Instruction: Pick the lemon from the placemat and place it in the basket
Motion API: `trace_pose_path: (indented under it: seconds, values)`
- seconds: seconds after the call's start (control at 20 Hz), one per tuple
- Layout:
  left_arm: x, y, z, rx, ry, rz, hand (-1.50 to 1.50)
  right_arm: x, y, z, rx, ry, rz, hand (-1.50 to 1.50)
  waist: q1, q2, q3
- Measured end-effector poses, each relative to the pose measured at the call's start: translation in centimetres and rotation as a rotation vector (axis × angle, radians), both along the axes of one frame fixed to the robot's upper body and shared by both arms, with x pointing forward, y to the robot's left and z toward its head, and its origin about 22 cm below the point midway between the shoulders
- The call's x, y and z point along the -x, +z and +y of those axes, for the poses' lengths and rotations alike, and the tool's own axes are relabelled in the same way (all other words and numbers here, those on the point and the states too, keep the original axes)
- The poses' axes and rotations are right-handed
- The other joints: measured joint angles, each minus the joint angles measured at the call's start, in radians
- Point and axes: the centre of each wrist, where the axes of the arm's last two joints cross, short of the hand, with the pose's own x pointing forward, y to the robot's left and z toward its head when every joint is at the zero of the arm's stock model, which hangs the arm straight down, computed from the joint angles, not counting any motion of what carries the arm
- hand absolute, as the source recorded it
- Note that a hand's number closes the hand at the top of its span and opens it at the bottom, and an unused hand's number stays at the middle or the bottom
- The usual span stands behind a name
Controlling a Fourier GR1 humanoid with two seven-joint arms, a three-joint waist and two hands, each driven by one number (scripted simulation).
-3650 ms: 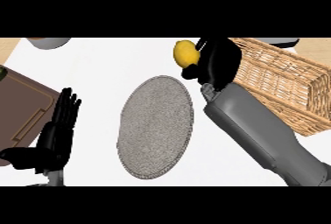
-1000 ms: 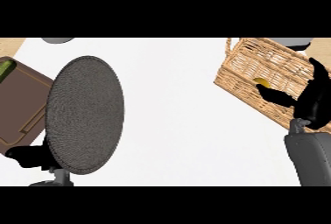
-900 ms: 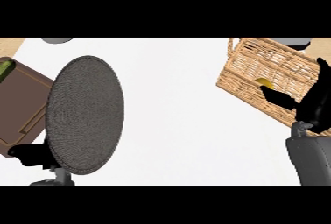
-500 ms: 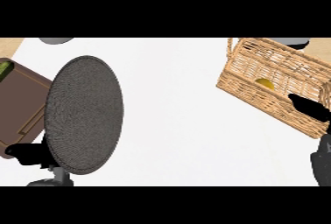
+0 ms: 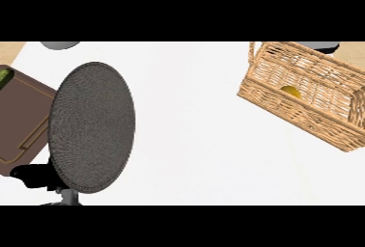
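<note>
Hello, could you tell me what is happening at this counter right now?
The lemon lies inside the wicker basket at the right, with no hand on it. The grey placemat at the left has nothing on it. Only part of the robot's left hand shows, at the placemat's lower edge; the right hand is out of view. A brown board lies left of the placemat.

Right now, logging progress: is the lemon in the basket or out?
In. The lemon shows yellow behind the basket's wicker wall.

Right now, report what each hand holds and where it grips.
Left hand holds the grey placemat at its lower edge. The lemon lies in the basket; right hand out of view, left hand mostly hidden.
</note>
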Motion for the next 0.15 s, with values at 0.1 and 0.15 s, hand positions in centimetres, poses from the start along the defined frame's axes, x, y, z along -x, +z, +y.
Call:
trace_pose_path:
  seconds: [0.1, 0.15]
  values:
    - [-0.1, 0.8, 0.2, -0.002, 0.001, -0.007, 0.00, 1.5, 1.0, -0.6, -0.017, 0.031, -0.025, -1.50, -0.001, -0.001, 0.000]
    - [-0.1, 1.2, 0.0, -0.001, 0.003, -0.005, 0.00, 2.4, 1.2, -0.4, -0.023, 0.046, -0.035, -1.50, -0.001, -0.001, 0.000]
